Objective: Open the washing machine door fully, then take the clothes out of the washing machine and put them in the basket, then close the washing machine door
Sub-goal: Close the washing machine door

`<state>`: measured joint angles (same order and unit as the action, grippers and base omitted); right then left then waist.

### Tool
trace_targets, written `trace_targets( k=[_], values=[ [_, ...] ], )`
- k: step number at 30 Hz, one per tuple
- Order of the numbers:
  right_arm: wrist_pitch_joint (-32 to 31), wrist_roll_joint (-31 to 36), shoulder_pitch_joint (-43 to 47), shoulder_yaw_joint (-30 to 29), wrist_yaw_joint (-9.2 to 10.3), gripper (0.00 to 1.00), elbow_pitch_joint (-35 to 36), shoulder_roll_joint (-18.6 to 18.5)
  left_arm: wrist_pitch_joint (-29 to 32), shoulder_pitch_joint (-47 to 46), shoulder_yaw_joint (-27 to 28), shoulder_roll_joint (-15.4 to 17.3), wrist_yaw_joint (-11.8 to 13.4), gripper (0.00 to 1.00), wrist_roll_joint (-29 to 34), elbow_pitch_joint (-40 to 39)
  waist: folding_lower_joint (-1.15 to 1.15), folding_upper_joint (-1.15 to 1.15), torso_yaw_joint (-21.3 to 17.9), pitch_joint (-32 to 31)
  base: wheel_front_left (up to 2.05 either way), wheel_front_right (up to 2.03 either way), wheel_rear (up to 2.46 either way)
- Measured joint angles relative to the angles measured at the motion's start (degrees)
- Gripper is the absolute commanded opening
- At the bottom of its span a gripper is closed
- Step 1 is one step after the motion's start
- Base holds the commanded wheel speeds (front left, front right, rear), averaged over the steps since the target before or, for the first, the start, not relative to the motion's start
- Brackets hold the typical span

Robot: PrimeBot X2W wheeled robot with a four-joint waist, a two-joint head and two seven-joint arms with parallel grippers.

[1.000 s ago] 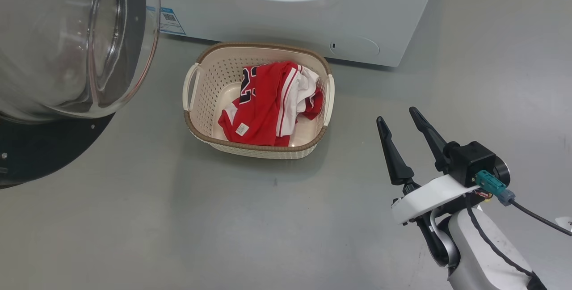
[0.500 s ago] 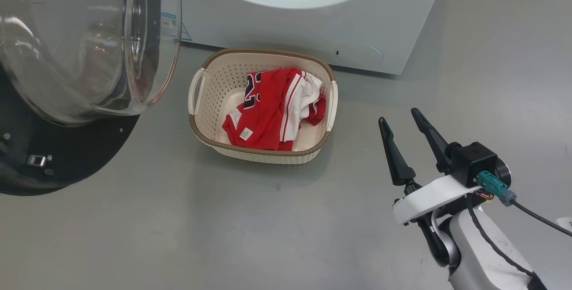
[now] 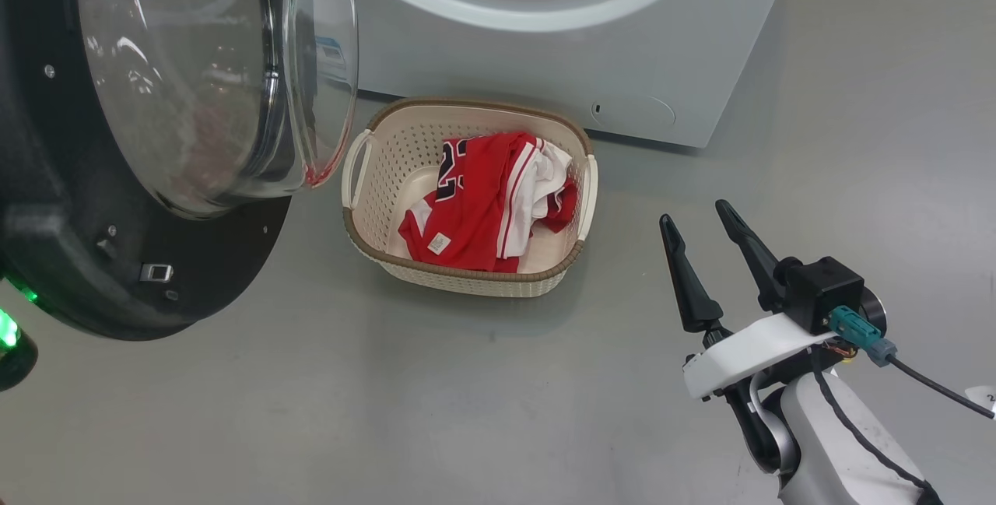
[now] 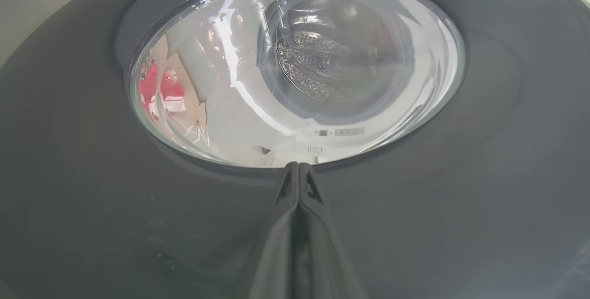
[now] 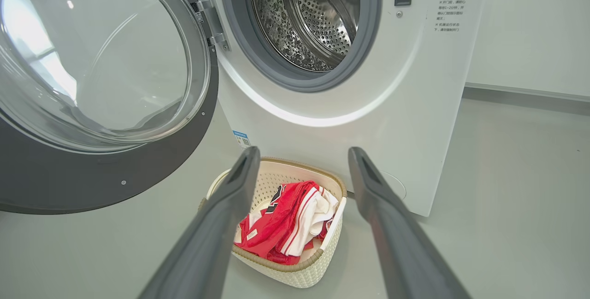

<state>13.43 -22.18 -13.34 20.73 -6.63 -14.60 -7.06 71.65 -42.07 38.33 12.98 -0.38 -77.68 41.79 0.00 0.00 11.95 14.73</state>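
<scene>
Door [image 3: 194, 287], swung nearer the basket [image 3: 467, 275] of clothes [image 3: 475, 209] than a second before; left gripper [image 4: 299, 166] pressed together at its rim, right gripper [image 3: 692, 212] stood spread over bare floor [image 3: 389, 412].

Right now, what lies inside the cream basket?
Inside the basket lies a crumpled heap of red clothes with white stripes, dark numerals and a small white tag. The basket's bare floor shows on the left; whatever is under the heap is covered.

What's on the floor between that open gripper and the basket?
Bare grey floor, seen in the head view, separates the right gripper from the basket.
</scene>
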Motion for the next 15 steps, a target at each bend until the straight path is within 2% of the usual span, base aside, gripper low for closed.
trace_targets(
  k=[4,15],
  values=[
    [0.0,0.0,0.0,0.2,0.00,1.00,-0.1,0.3,1.1,2.4,0.0,-1.6,0.0,0.00,-0.5,-1.7,0.00,0.00,0.3,-0.5,0.00,0.00,0.00],
    [0.3,0.0,0.0,0.3,0.00,1.00,-0.6,0.6,3.7,5.9,-1.7,-8.8,-1.0,0.00,-2.5,-6.9,0.00,0.00,0.4,-1.5,0.00,0.00,0.00]
  ],
)
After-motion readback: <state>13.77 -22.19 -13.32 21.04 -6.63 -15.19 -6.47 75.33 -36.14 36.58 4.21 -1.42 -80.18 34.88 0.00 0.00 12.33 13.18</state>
